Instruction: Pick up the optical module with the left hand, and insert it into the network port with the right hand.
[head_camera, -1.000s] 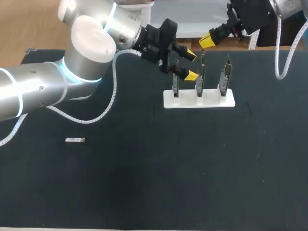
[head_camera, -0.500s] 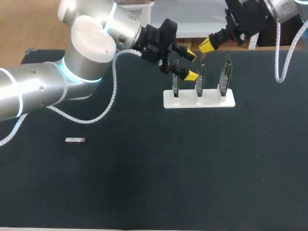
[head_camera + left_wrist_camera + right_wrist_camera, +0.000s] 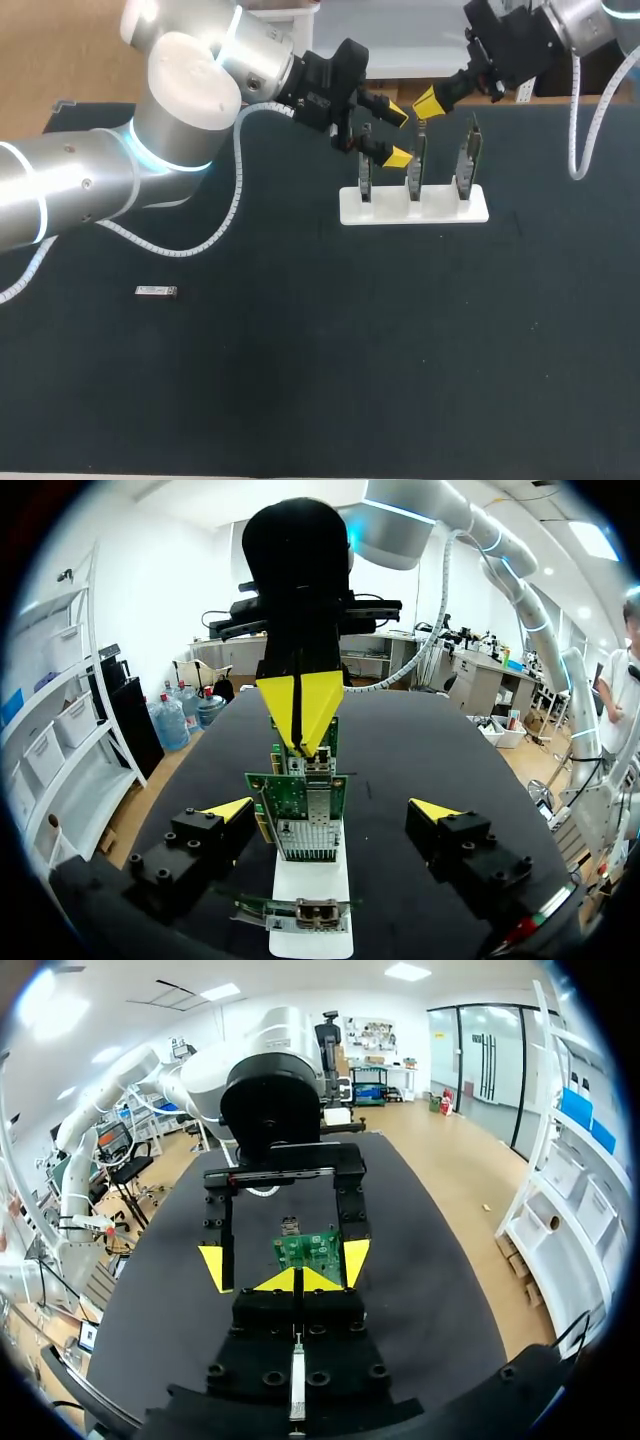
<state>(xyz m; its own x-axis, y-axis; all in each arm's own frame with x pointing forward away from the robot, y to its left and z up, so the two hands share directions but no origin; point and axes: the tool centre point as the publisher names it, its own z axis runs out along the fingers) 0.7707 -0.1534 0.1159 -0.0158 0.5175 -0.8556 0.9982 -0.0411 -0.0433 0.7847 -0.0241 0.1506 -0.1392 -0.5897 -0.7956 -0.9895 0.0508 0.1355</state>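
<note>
Right hand (image 3: 428, 100) edged down toward network cards (image 3: 415, 165), closed tight, left hand (image 3: 397, 135) unmoved, spread wide, empty

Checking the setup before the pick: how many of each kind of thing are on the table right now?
optical module: 1
green network cards: 3
white card holder: 1
Total: 5
</note>
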